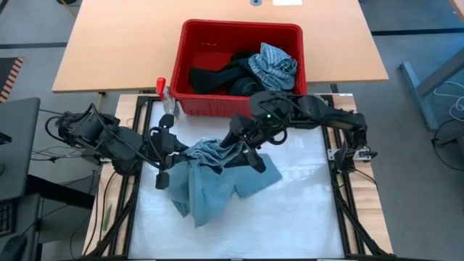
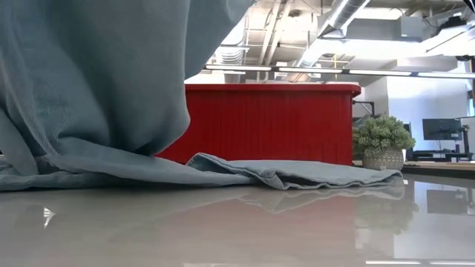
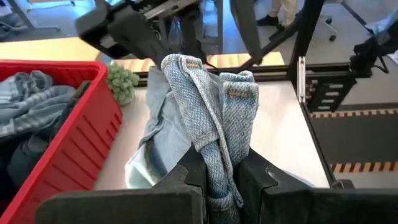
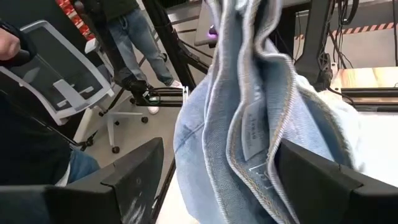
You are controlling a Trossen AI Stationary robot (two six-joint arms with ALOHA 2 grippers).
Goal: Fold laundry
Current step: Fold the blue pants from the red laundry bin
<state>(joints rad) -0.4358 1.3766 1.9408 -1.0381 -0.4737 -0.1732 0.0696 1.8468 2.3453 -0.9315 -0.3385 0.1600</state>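
Note:
A light blue denim garment (image 1: 217,181) hangs between my two grippers over the middle of the white table. Its lower part (image 2: 297,174) lies spread on the table top, while the raised part (image 2: 89,89) fills the low view's left. My left gripper (image 1: 177,152) is shut on a bunched end of it (image 3: 205,106). My right gripper (image 1: 239,148) stands open to the right of the left one. Its fingers are on either side of another bunch of the garment (image 4: 249,124), which shows a white tag. My left gripper pinches a gathered bunch of several denim layers (image 3: 217,168) between its two fingers. The cloth stands out past the fingertips and drapes down from there to the table. My right gripper has the bunch between its wide-apart fingers (image 4: 134,177); whether either finger touches the cloth I cannot tell.
A red basket (image 1: 190,72) stands at the table's far edge with grey-blue striped (image 1: 272,65) and black (image 1: 217,76) laundry in it. A green potted plant (image 3: 121,81) sits beside the basket. A small red-topped bottle (image 1: 165,94) stands at the basket's left. Bare table lies near right (image 1: 297,217).

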